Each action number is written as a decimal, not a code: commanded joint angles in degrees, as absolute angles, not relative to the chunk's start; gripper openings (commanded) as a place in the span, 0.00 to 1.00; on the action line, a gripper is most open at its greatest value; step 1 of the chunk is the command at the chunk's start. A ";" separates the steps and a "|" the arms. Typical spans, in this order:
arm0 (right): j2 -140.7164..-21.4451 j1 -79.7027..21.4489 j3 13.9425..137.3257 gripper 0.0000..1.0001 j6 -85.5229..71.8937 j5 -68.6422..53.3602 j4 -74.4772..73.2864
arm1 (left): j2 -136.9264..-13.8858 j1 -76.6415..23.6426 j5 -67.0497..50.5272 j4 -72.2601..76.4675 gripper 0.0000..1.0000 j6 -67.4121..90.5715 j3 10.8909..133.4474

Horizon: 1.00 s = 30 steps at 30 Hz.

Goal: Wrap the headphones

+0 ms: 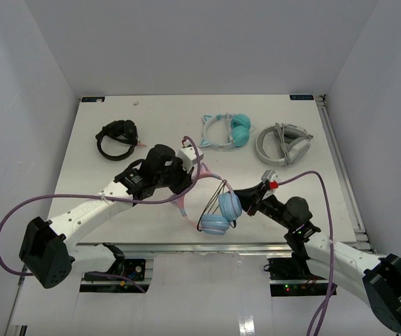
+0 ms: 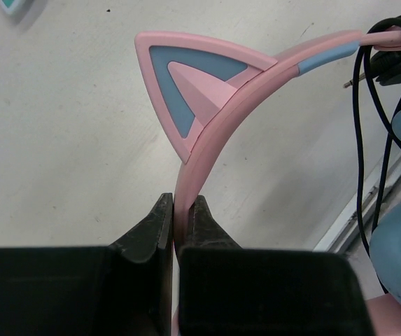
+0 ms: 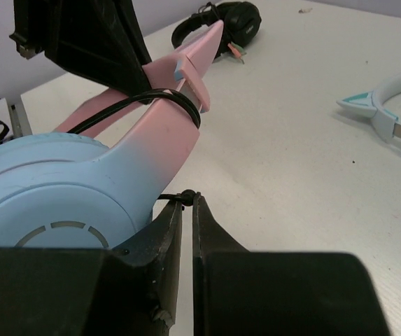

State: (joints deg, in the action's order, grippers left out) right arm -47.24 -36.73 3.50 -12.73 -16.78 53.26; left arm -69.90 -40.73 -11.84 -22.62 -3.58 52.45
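Left fingers [image 2: 155,227] filled the bottom of the left wrist view, closed tight on the pink headband [image 2: 207,133] of the headphones [image 1: 214,210], band edge pinched between the two tips. Just above the grip, a pink cat ear [image 2: 193,84] with a blue inset stood up at frame centre. Thin black cable [image 2: 360,140] hung in loops at the right edge, over the light blue ear cups [image 2: 396,252].

Right fingers [image 3: 210,224] sat at the bottom of the right wrist view, closed, with a strand of the cable caught at the very tips. One ear cup was directly left of them, big in the lower left. The cable also crossed over the headband higher up, at frame centre. The black left fingers showed in the upper left, clamped on the band.

In the top view the headphones were in the lower middle, held between both arms near the front edge of the counter [image 1: 151,119]; left fingers on the band, right fingers just right of the cups. Cannot tell whether the cups touched the counter.

Upper left: black headphones [image 1: 116,138]. Upper middle: teal cat-ear headphones [image 1: 227,131]. Just to their right: grey-white headphones [image 1: 284,145]. All three lay on the counter, well apart from the held pair.
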 commanded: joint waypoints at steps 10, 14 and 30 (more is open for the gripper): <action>-52.66 -36.04 7.20 0.08 -8.00 -17.08 45.43 | -83.45 -40.79 -7.76 -24.10 0.00 -24.77 57.04; -55.81 -36.12 8.08 0.08 -8.70 -18.19 46.67 | -87.53 -40.61 -6.94 -22.67 0.00 -29.89 58.01; -67.60 -36.05 12.79 0.08 -4.67 -10.93 50.25 | -94.54 -40.61 -7.32 -12.08 0.00 -46.79 55.97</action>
State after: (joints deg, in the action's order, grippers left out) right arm -65.58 -36.45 6.47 -7.22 -13.85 42.99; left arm -92.87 -41.15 -10.03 -11.53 -37.12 57.14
